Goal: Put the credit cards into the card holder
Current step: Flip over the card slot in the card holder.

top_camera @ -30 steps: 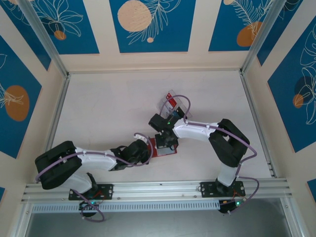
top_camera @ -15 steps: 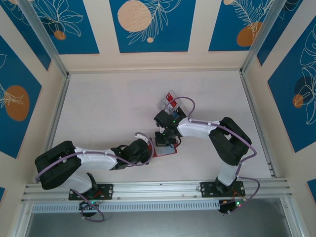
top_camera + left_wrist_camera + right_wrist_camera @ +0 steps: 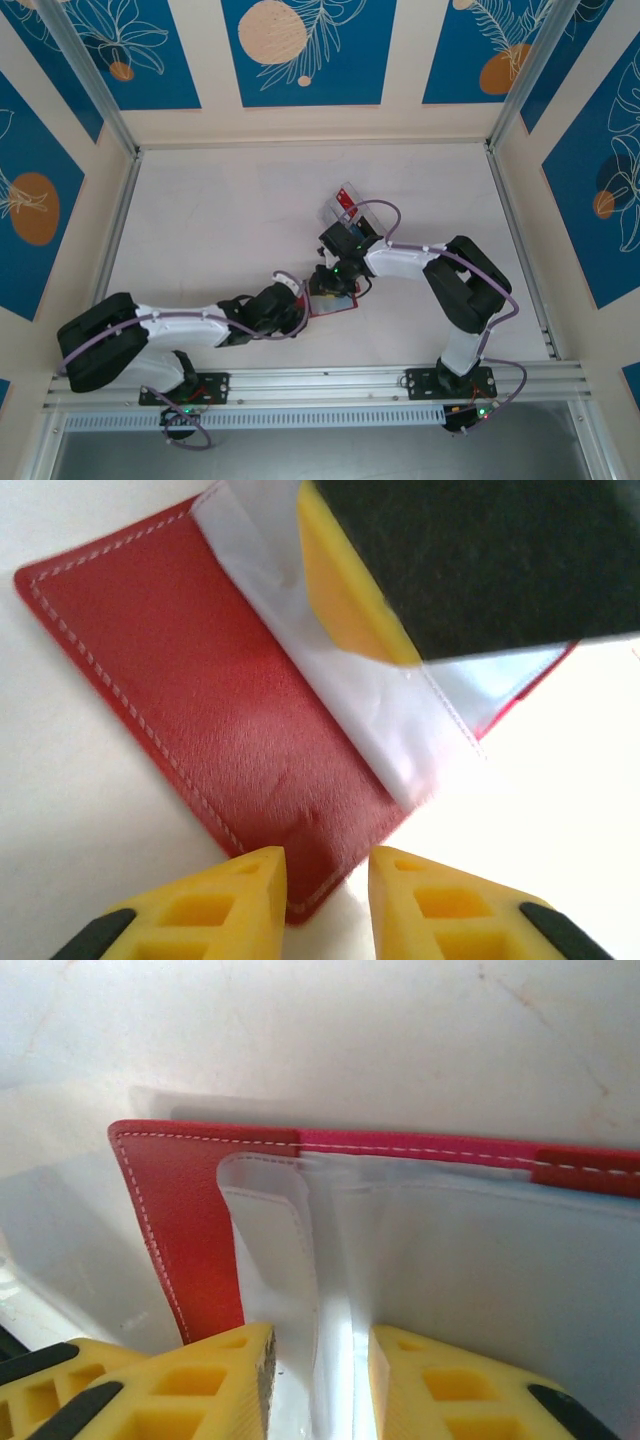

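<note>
The left claw [image 3: 325,880] and right claw [image 3: 320,1350] are hovering narrowly parted at the card holder [image 3: 200,710], gripping nothing; unpinned, it is risking sliding when nudged.

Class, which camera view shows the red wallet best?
The left wrist view: the wallet lies open, its red flap, stitching and pale inner sleeve plain to see. The right wrist view shows one edge and the sleeves close up. The top view shows it as a small red patch.
</note>
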Controlling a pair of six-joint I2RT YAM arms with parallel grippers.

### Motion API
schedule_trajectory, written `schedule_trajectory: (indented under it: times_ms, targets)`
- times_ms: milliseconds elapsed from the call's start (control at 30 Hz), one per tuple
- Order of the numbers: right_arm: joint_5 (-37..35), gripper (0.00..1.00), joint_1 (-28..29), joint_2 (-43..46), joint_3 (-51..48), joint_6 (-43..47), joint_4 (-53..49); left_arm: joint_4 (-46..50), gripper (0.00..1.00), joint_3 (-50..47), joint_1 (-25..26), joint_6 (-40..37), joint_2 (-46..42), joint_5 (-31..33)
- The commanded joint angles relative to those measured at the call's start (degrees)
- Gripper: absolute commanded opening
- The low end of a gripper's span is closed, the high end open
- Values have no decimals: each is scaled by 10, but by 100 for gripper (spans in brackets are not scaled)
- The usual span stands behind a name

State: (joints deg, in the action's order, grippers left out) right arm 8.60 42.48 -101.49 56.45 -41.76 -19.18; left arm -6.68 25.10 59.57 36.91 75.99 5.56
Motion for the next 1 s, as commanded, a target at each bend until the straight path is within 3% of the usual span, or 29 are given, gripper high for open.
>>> schedule_trajectory:
  times_ms: [0,400,600,833,967]
  targets:
    - [16,36,-9,-15,-13,-8,4,35,32,-8,13,-33,-32,-9]
    - [52,58,-17,-24,-17,-5,23,29,53,15,45,-37,-34,26]
    - [56,63,-17,-11,-11,5,14,-1,64,-58,46,26,-141,28]
    - [53,70,-10,23,6,23,-9,110,77,-67,44,43,-291,68]
    - [46,70,-5,33,22,29,-22,154,80,-50,39,37,-313,81]
